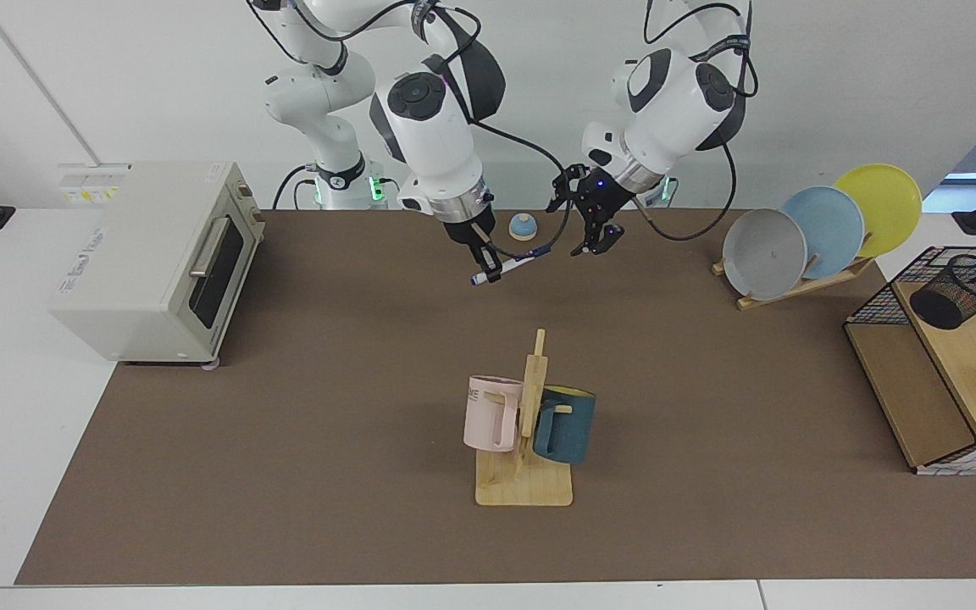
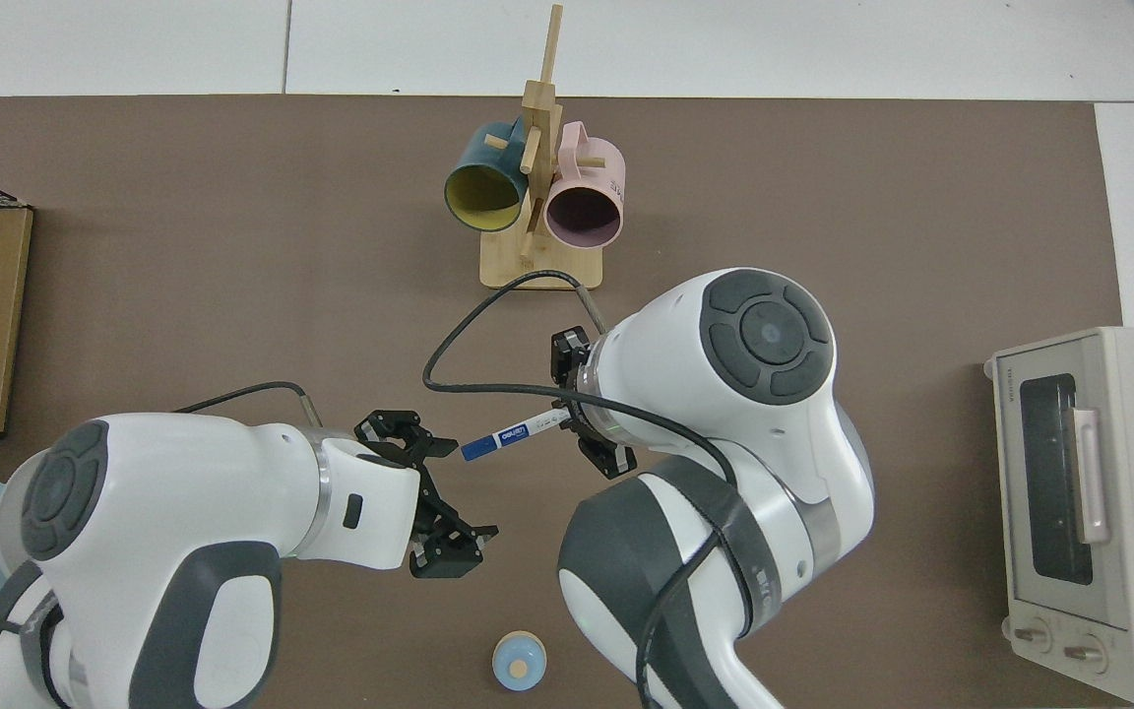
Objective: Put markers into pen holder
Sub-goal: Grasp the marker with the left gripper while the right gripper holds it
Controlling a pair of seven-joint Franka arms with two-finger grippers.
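Bright even light, soft shadows, sharp

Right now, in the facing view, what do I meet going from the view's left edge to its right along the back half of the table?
Toaster oven → right gripper holding the marker → open left gripper → plate rack → pen holder on the wire rack.

I see glossy white plastic arm shells [image 1: 429,127], a matt brown mat [image 1: 327,440], a pale wood mug stand [image 1: 524,485], a black wire-mesh holder [image 1: 960,291]
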